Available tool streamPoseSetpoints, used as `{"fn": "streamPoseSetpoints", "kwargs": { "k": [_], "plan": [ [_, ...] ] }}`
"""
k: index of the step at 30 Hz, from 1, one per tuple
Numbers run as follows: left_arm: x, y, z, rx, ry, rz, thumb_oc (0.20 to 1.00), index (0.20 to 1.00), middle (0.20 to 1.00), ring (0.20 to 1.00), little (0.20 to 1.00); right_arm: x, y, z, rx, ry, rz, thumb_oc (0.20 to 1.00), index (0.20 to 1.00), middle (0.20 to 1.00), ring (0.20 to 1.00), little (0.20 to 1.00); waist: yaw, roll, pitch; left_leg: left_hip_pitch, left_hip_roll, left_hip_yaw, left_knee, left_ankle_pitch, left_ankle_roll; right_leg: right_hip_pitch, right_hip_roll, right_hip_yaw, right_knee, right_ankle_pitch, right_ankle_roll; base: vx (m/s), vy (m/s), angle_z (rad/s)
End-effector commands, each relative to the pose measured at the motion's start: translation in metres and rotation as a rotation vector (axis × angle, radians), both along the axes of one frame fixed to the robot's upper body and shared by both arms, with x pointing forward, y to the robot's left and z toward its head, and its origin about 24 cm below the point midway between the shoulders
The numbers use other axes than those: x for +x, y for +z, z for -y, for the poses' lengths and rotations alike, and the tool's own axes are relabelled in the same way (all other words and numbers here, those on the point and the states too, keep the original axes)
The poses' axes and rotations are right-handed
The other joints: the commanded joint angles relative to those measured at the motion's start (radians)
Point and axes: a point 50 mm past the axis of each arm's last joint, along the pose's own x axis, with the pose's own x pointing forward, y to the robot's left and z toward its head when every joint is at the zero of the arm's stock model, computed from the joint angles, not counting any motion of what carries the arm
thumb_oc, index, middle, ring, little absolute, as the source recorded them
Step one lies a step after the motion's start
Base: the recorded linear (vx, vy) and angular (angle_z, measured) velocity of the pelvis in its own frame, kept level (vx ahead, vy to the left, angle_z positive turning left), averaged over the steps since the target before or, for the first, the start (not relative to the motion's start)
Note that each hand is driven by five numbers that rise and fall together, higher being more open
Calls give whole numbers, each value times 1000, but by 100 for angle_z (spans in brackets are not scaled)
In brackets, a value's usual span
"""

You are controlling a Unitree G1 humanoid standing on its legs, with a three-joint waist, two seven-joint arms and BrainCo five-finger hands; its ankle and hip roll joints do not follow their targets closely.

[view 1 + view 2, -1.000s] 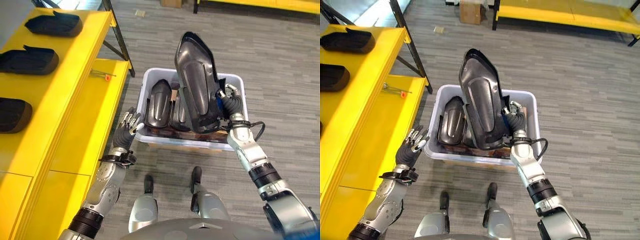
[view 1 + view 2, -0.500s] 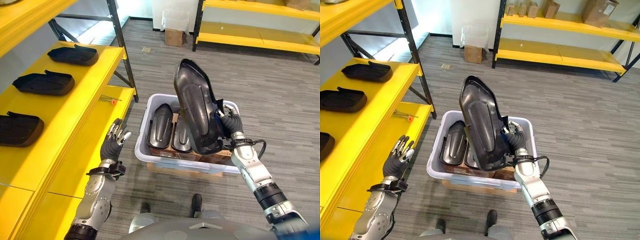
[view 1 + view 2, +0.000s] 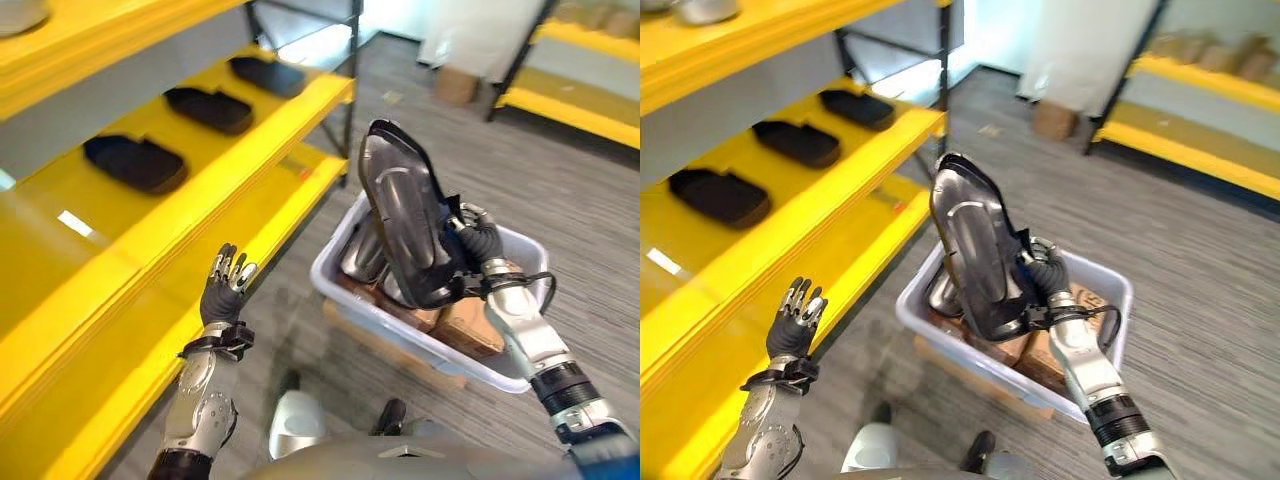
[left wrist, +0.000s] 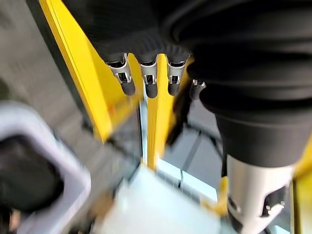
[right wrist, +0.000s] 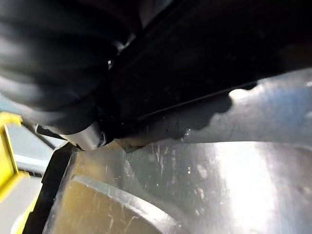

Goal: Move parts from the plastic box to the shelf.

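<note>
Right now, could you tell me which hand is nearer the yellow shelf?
Left. The left hand is raised, open, beside the yellow shelf; the right hand holds the black part above the plastic box.

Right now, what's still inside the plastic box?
In the plastic box, dark parts stand behind the lifted part held by the right hand, on brown blocks. Their number is hidden.

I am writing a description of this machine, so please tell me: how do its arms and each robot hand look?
Both arms are silver-grey metal with dark bands at the joints. The left robot hand and right robot hand have silver fingers with dark tips, and a dark ribbed cover wraps the back of each hand and its wrist. A black cable loops beside the right wrist.
</note>
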Motion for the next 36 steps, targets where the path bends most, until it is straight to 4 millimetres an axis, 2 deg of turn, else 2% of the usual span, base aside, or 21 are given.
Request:
{"fn": "streamPoseSetpoints", "kwargs": {
  "k": [1,5,6,7,8,10,14,20,21,22,23,24,26,27,28,29,30,31,32,34,36],
  "plan": [
    [9,24,-2,68,-44,112,1000,1000,1000,1000,1000,-1,38,6,61,-43,211,200,200,200,200,200,-53,-6,-29,51,44,21,-56,146,-40,10,-119,112,197,-115,95,-11,118,44],
    [15,31,-4,67,-29,143,1000,1000,1000,1000,1000,-11,33,17,84,-103,206,200,200,200,200,200,-62,2,-37,53,14,33,-85,91,-32,43,-175,74,208,-102,121,40,149,52],
    [16,33,-6,75,-26,150,1000,1000,1000,1000,1000,-12,32,19,86,-113,200,200,200,200,200,200,-61,2,-39,48,0,26,-70,78,-32,52,-189,64,201,-95,125,107,264,48],
    [17,40,-11,104,-12,178,1000,1000,1000,1000,1000,-13,28,21,95,-126,187,200,200,200,200,200,-49,-6,-32,26,-25,22,-19,59,-36,75,-225,51,189,-74,134,77,188,55],
    [17,40,-11,106,-12,178,1000,1000,1000,1000,1000,-13,28,20,96,-126,187,200,200,200,200,200,-51,-7,-31,24,-27,21,-15,56,-35,77,-227,49,188,-74,135,68,250,42],
    [15,45,-21,177,11,190,1000,1000,1000,1000,1000,-15,24,23,118,-145,173,200,200,200,200,200,-35,-18,-39,13,-60,21,-16,28,-30,92,-259,45,162,-30,161,42,216,40],
    [11,42,-26,182,33,172,1000,1000,1000,1000,1000,-13,22,18,132,-136,169,200,200,200,200,200,-14,-36,-48,-5,-93,8,-15,14,-17,101,-274,38,126,15,178,31,141,32],
    [4,45,-33,201,69,177,1000,1000,1000,1000,1000,2,29,-6,168,-51,184,200,200,200,200,200,66,-84,-43,-54,-177,-15,0,-39,34,91,-311,30,66,126,227,30,161,12],
    [5,48,-33,207,67,189,1000,1000,1000,1000,1000,4,32,-9,175,-44,200,200,200,200,200,200,87,-95,-35,-76,-203,-25,25,-56,45,103,-325,18,53,164,238,38,136,8],
    [5,49,-33,208,67,190,1000,1000,1000,1000,1000,5,32,-10,175,-44,201,200,200,200,200,200,86,-96,-34,-77,-204,-26,28,-57,46,104,-326,16,51,166,239,72,162,7],
    [9,51,-33,219,66,200,1000,1000,1000,1000,1000,6,35,-10,181,-51,212,200,200,200,200,200,100,-101,-36,-90,-218,-28,43,-69,50,117,-341,1,41,198,253,110,233,29],
    [11,51,-32,234,64,197,1000,1000,1000,1000,1000,6,37,-10,164,-59,222,200,200,200,200,200,101,-101,-43,-81,-252,-30,39,-95,77,113,-362,-2,74,240,261,161,332,36],
    [13,55,-31,253,63,208,1000,1000,1000,1000,1000,6,36,-12,160,-61,223,200,200,200,200,200,97,-92,-41,-54,-287,-17,27,-115,116,77,-406,20,165,330,265,151,380,39],
    [14,57,-32,271,51,216,1000,1000,1000,1000,1000,6,36,-13,165,-60,224,200,200,200,200,200,89,-74,-33,-42,-297,-21,16,-114,129,50,-405,44,228,336,259,127,356,30],
    [14,57,-32,279,48,214,1000,1000,1000,1000,1000,5,34,-14,168,-59,216,200,200,200,200,200,82,-65,-31,-26,-305,-24,1,-115,137,23,-395,76,262,311,253,77,308,20],
    [16,58,-30,284,36,217,1000,1000,1000,1000,1000,5,33,-15,170,-55,213,200,200,200,200,200,65,-58,-26,-11,-318,-24,-38,-83,148,-33,-354,131,272,288,216,32,163,19],
    [16,58,-30,284,36,217,1000,1000,1000,1000,1000,5,33,-15,170,-55,213,200,200,200,200,200,66,-58,-27,-11,-318,-23,-39,-83,148,-34,-354,132,273,288,216,99,146,18],
    [24,59,-26,291,17,223,1000,1000,1000,1000,1000,4,32,-15,177,-40,204,200,200,200,200,200,29,-42,-18,30,-330,-55,-92,-69,143,-115,-268,231,231,220,195,158,68,21],
    [26,59,-23,291,8,225,1000,1000,1000,1000,1000,3,31,-15,182,-36,201,200,200,200,200,200,9,-36,-15,44,-336,-73,-110,-64,138,-137,-237,268,192,194,184,212,53,13],
    [32,57,-15,288,-21,228,1000,1000,1000,1000,1000,0,31,-10,170,-30,196,200,200,200,200,200,-53,-45,4,81,-361,-130,-130,-66,124,-191,-140,402,102,164,184,177,-67,48],
    [33,55,-8,270,-47,230,1000,1000,1000,1000,1000,-2,29,-7,178,-31,193,200,200,200,200,200,-70,-54,-3,85,-371,-154,-131,-71,112,-174,-125,398,50,157,185,124,-96,96]
  ]
}}
